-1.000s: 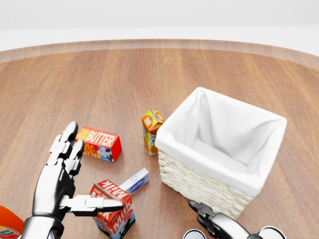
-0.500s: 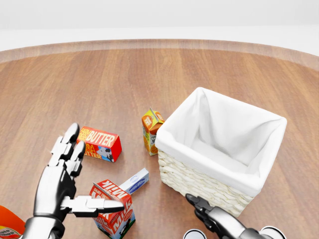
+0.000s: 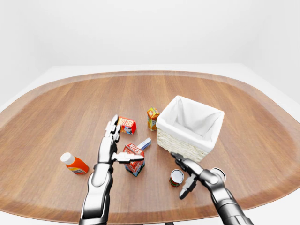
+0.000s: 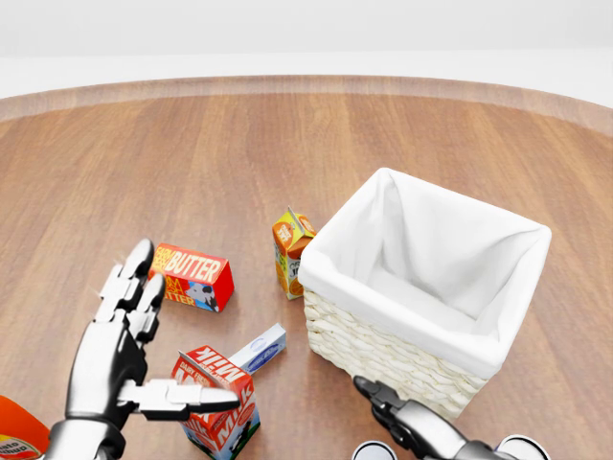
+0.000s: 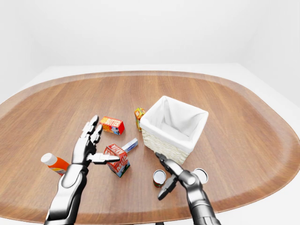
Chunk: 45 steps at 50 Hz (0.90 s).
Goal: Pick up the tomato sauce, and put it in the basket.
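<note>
The tomato sauce can, small with a red side and pale lid, stands upright on the wooden table just below the basket in the left-eye view. My right hand is open, its fingers spread beside and over the can, not closed on it. The wicker basket with a white cloth lining is empty. My left hand is open, held flat above a red milk carton, thumb pointing right.
A butter box, an orange juice carton and a small blue-white box lie left of the basket. An orange bottle lies at far left. A second pale can stands right of my right hand.
My right hand has crept a little left and up in the head view. My left hand has sunk slightly toward the milk carton. The objects have not moved.
</note>
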Available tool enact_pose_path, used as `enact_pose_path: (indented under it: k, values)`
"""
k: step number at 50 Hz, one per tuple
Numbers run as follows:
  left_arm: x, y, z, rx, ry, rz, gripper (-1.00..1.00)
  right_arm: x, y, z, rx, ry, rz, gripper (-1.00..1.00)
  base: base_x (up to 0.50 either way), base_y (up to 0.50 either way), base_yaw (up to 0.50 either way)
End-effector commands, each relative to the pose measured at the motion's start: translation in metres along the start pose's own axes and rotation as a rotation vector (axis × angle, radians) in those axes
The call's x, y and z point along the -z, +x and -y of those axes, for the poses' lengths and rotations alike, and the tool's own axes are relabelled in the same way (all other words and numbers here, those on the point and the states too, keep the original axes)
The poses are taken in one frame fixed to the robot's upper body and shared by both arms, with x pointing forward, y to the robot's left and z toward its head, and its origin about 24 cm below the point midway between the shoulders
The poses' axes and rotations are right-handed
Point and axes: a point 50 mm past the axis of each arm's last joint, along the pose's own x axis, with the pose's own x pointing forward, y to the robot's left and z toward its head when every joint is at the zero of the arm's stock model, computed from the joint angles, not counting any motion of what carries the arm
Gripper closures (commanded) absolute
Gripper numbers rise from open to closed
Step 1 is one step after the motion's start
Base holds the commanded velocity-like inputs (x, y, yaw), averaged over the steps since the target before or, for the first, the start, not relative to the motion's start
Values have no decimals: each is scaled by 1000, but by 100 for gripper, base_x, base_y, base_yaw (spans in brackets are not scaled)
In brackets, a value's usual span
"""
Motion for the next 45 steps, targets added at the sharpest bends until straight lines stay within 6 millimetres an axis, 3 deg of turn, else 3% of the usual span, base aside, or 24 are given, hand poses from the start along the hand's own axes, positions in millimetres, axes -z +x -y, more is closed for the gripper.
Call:
enact_pose_path:
  k: [1,18,19,20,21,22,45]
  values:
    - [2,0,0,1,0,-9,-91,2,1,-2,-1,0,-13,-100,0,0,0]
    - [2,0,0,1,0,-7,-91,4,3,-3,-10,11,-24,-100,0,0,0]
    - [1,0,0,1,0,-5,-91,4,3,-3,-12,11,-22,-73,0,0,0]
    - [2,0,0,1,0,-7,-91,4,3,-3,-12,11,-19,-32,0,0,0]
    - [2,0,0,1,0,-7,-91,3,3,-3,-12,11,-13,54,0,0,0]
    - [1,0,0,1,0,-4,-91,2,2,-3,-14,12,-8,100,0,0,0]
    - [0,0,0,1,0,0,-91,-2,1,-3,-8,7,16,100,0,0,0]
